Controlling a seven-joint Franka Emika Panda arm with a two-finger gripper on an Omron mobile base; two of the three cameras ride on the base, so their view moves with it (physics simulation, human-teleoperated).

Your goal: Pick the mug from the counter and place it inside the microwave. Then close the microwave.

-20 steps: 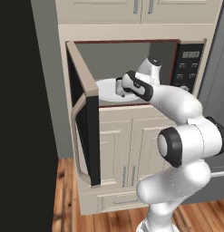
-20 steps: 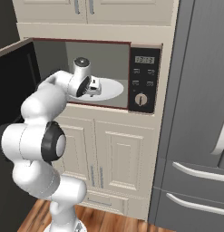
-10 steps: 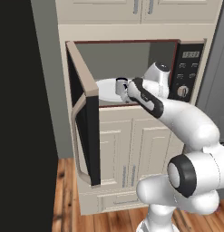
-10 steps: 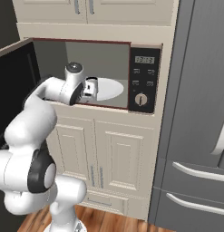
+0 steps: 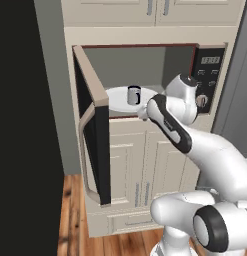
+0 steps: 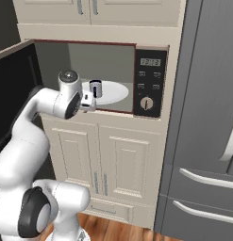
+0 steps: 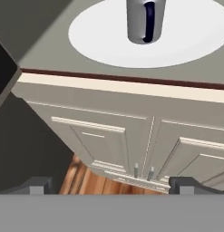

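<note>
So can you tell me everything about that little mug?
The mug is a small silvery-grey cylinder that looks like metal, with a dark rim and a dark handle. It stands upright on the white round turntable inside the microwave, whose door hangs wide open. In the hand view its handle faces the camera. Nothing holds it: the claw is open and sits just outside the microwave's front edge, apart from the mug.
</note>
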